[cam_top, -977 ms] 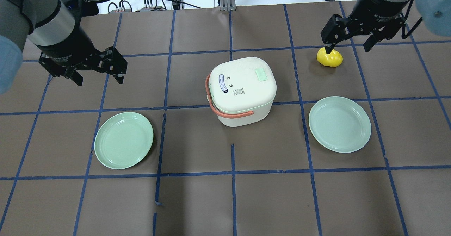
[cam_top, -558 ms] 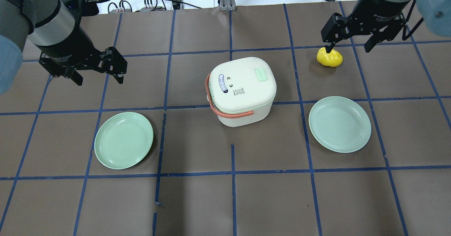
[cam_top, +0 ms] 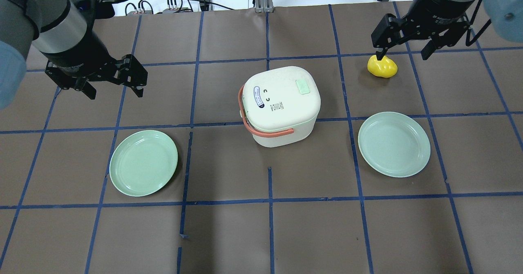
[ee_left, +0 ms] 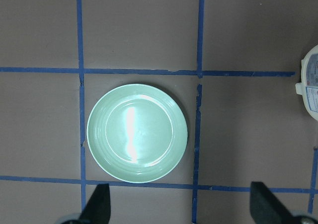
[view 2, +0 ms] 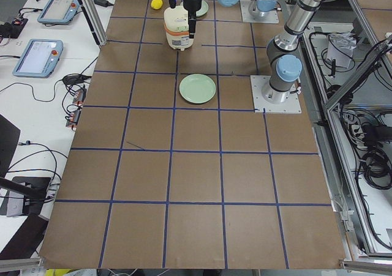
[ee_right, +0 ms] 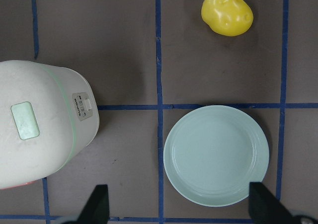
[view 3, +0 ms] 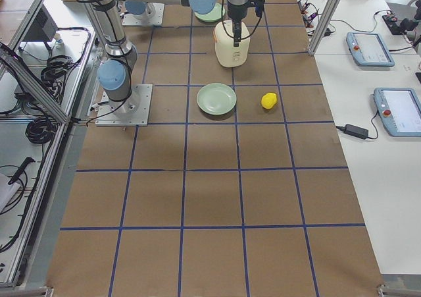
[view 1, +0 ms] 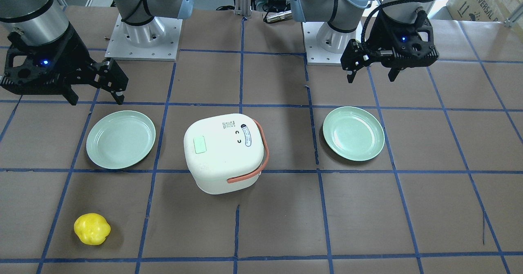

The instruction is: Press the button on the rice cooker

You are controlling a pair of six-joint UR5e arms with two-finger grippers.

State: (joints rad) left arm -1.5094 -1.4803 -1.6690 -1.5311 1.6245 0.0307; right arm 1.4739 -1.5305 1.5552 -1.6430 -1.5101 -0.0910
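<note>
The white rice cooker (cam_top: pixel 282 104) with an orange handle stands mid-table, lid shut, with a pale green button (cam_top: pixel 303 87) on its lid. It also shows in the front view (view 1: pixel 222 153) and the right wrist view (ee_right: pixel 42 124), where the button (ee_right: pixel 25 119) is clear. My left gripper (cam_top: pixel 114 92) is open and empty, well to the cooker's left. My right gripper (cam_top: pixel 403 56) is open and empty, high over the far right, to the cooker's right. Neither touches the cooker.
A green plate (cam_top: pixel 144 162) lies left of the cooker, below my left gripper (ee_left: pixel 181 206). A second green plate (cam_top: pixel 394 144) lies to the right. A yellow toy pepper (cam_top: pixel 382 66) lies beyond that plate, under my right gripper's finger in the overhead view.
My right gripper has not moved in the overhead view. The left arm and the cooker have not moved.
</note>
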